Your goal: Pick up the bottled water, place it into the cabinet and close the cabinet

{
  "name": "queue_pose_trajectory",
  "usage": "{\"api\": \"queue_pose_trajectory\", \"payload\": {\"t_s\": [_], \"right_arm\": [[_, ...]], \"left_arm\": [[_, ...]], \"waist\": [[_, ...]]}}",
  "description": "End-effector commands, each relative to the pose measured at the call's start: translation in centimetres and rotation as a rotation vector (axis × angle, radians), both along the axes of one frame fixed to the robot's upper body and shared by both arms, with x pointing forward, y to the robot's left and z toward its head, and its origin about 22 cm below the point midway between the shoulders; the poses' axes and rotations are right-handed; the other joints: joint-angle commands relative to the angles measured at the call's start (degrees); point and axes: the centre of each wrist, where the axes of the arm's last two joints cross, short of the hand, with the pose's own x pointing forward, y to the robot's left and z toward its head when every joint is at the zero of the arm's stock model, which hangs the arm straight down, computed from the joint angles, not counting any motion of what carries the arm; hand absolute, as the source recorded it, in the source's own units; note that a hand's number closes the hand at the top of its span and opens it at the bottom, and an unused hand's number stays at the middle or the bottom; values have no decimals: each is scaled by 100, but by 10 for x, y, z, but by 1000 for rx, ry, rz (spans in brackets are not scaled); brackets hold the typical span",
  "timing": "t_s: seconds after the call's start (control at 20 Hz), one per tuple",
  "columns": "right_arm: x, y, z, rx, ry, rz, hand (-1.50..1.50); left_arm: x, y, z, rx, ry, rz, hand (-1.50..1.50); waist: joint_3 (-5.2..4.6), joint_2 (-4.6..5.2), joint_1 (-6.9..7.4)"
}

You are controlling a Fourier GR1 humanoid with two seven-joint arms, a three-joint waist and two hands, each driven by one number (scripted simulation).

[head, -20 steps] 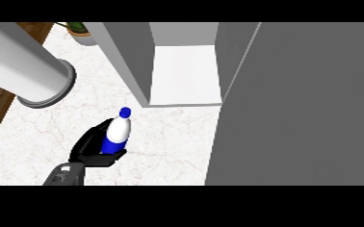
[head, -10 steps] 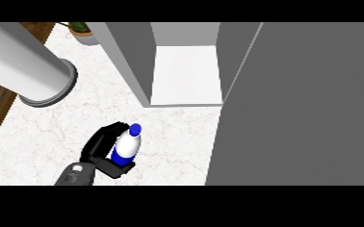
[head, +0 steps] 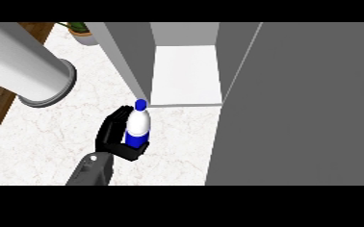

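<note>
Above the surface [head: 43,139], I see the robot hand [head: 113,134] curled around the bottled water [head: 138,125]. It is upright, just before the open cabinet [head: 186,74].

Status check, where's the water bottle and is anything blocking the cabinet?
Left hand shut on water bottle, just short of open cabinet. Right hand not in view. Cabinet's left wall close ahead of bottle.

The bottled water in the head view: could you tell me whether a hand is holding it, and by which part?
Yes. A hand holds the bottled water, its fingers curled round the lower body at the blue label; the blue cap stays free.
</note>
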Motion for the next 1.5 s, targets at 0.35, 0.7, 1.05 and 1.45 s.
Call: {"api": "queue_pose_trajectory", "payload": {"t_s": [0.35, 0.7, 1.05, 1.45], "right_arm": [[-13, -32, 15, 45, -25, 8, -150], [1, -53, 5, 59, -37, -36, -150], [9, -61, -2, 69, -33, -21, -150], [12, -77, -13, 80, -35, -20, -150]], "left_arm": [[44, -62, 42, -128, -36, 13, 150], [63, -90, 72, -132, -17, 43, 150], [67, -112, 94, -97, -46, 48, 150], [72, -126, 115, -67, -51, 98, 150]], "waist": [[3, -9, -17], [5, 2, -170], [9, -7, -308], [24, -7, -479]]}}
